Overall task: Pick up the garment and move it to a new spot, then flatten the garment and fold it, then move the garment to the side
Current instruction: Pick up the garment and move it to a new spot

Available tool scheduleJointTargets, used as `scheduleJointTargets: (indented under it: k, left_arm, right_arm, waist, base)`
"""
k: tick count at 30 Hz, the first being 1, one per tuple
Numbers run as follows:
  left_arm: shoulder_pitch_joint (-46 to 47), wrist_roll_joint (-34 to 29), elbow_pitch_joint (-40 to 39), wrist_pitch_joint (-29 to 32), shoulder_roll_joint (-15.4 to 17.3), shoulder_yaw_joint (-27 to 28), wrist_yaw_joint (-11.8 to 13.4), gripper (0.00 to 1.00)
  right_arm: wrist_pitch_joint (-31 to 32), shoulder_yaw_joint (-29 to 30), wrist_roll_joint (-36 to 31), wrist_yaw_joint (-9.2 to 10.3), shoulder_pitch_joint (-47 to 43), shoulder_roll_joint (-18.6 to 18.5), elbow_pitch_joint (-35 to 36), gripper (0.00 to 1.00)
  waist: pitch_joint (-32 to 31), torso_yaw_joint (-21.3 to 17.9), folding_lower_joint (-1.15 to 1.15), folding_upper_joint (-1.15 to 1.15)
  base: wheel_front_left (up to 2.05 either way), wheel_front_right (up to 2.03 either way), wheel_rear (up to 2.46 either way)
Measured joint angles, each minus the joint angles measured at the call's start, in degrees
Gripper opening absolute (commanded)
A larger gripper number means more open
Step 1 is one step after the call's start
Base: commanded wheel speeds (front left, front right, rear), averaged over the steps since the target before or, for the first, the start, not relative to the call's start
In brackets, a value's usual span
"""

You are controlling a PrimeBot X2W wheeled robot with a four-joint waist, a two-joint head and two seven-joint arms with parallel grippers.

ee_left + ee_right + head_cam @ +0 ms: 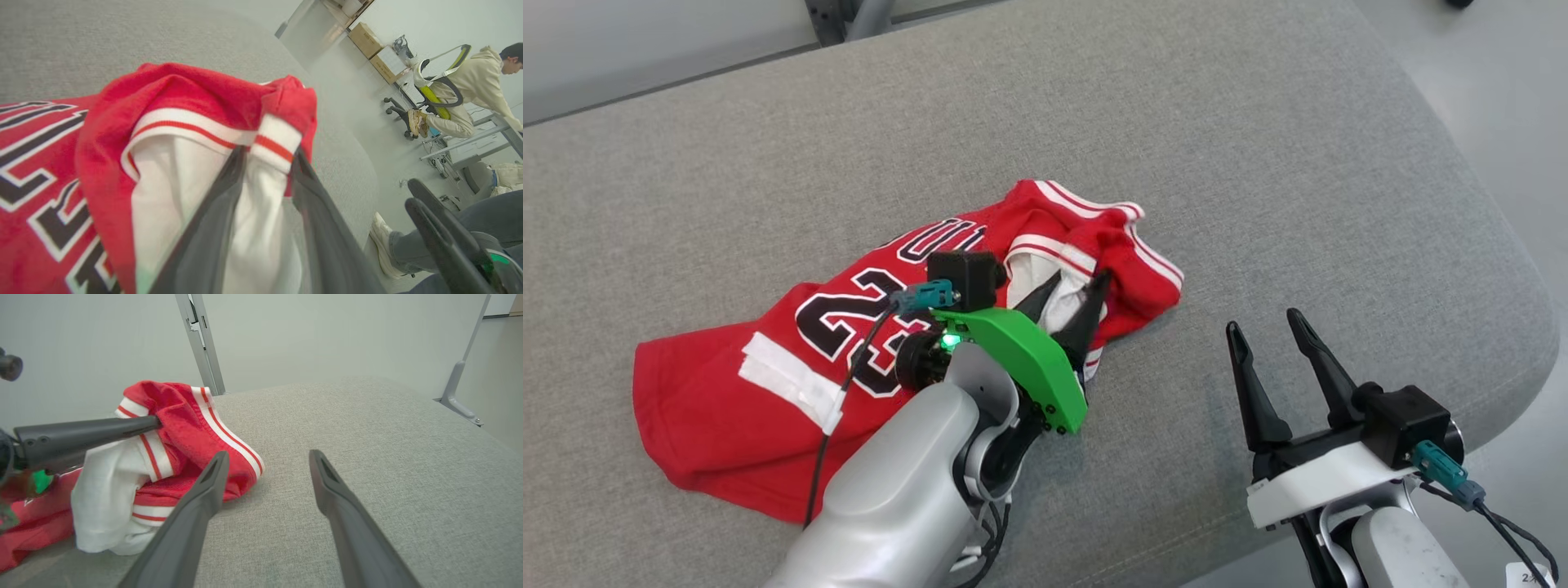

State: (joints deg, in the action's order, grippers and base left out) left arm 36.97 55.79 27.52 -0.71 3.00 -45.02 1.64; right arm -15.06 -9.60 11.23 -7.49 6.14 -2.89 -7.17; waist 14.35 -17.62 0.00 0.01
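The crumpled red basketball jersey [727, 408] lies on the grey fabric cushion [1258, 163]. The left gripper [1081, 282] has 2 fingers astride its striped trim; whether they pinch it, I cannot tell. The right gripper [1262, 322] is wide apart and empty. The trim may snag on a finger and drag the jersey.

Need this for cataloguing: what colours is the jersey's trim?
White with a thin red stripe, on the red jersey; clearest in right wrist view.

One jersey [727, 408] lies on the surface [1258, 163]. There are two grippers, left gripper [1081, 282] and right gripper [1263, 322], with two fingers [1252, 392] each. Past its edge: one seated person [474, 81], another person's leg [404, 253], one chair [429, 96], two boxes [365, 38].
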Motion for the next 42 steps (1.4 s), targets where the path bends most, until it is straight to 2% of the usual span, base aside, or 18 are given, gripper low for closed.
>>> scheduleJointTargets:
  k: [2, 4, 7, 10, 15, 18, 21, 25, 27, 30, 36, 42]
  left_arm:
    - [0.14, 1.96, 2.0, 0.31, -0.02, -2.81, -1.65, 1.0]
    - [0.4, 4.59, 1.08, 0.67, 0.0, -4.61, -2.1, 1.0]
    - [0.21, 11.47, -4.31, 1.3, -0.05, -6.93, -2.98, 1.0]
    - [-0.63, 15.6, -9.95, 1.65, -0.11, -9.4, -2.96, 1.0]
    - [-3.58, 18.64, -19.07, 0.68, 0.01, -10.82, -2.6, 1.0]
    - [-4.53, 14.51, -23.18, -2.24, 3.69, -10.89, -1.42, 1.0]
    - [-6.98, 9.83, -24.4, -7.32, 9.44, -9.07, 2.01, 1.0]
    - [-9.06, -0.32, -24.18, -12.81, 16.7, -7.94, 6.53, 1.0]
    - [-12.42, -0.56, -23.8, -13.6, 18.49, -5.52, 7.83, 1.0]
    - [-15.62, -4.26, -23.2, -14.12, 20.92, -2.22, 9.24, 1.0]
    - [-26.35, -13.15, -23.53, -14.33, 20.79, 9.92, 10.36, 1.0]
    - [-35.48, -22.36, -23.26, -14.34, 17.07, 21.4, 8.4, 1.0]
  right_arm:
    - [0.01, 0.02, 0.21, 0.0, 0.13, 0.02, -0.09, 1.0]
    - [0.01, 0.38, 0.21, 0.0, 0.37, 0.07, -0.19, 1.0]
    - [0.01, 0.96, 0.1, 0.0, 0.38, 0.03, -0.64, 1.0]
    - [0.01, 1.44, -0.38, 0.0, 0.28, 0.08, -0.96, 1.0]
    - [0.01, 2.34, -1.11, 0.0, -0.44, 0.09, -1.49, 1.0]
    - [0.01, 3.02, -1.6, 0.0, -1.37, 0.07, -1.53, 1.0]
    - [0.01, 4.01, -2.35, 0.0, -2.19, 0.09, -0.98, 1.0]
    - [0.01, 5.99, -3.9, 0.0, -3.94, 0.07, 0.66, 1.0]
    - [0.01, 6.9, -4.66, 0.0, -4.33, 0.07, 1.53, 1.0]
    - [0.01, 7.94, -6.0, 0.0, -4.55, 0.1, 2.1, 1.0]
    - [0.0, 9.71, -8.2, 0.0, -6.44, 0.08, 2.72, 1.0]
    - [0.01, 10.69, -9.54, -0.01, -7.8, 0.09, 2.48, 1.0]
  waist:
    - [1.52, -0.61, 0.0, 0.0]
    - [2.12, -0.62, 0.0, 0.0]
    - [2.24, 0.05, 0.0, 0.0]
    - [1.8, 1.06, 0.0, 0.0]
    - [-0.39, 3.14, 0.0, 0.0]
    - [-1.94, 4.44, 0.0, 0.0]
    - [-3.35, 5.87, 0.0, 0.0]
    - [-5.1, 7.95, 0.0, 0.0]
    - [-5.69, 9.16, 0.0, -0.01]
    - [-6.35, 10.97, 0.0, 0.0]
    - [-7.59, 14.22, 0.0, 0.0]
    - [-8.81, 16.81, 0.0, 0.0]
  base:
    - [0.0, 0.0, 0.0]
    - [0.0, 0.0, 0.0]
    - [0.0, 0.0, 0.0]
    - [0.0, 0.0, 0.0]
    - [0.0, 0.0, 0.0]
    - [0.0, 0.0, 0.0]
    - [0.0, 0.0, 0.0]
    - [0.0, 0.0, 0.0]
    - [0.0, 0.0, 0.0]
    - [0.0, 0.0, 0.0]
    - [0.0, 0.0, 0.0]
    - [0.0, 0.0, 0.0]
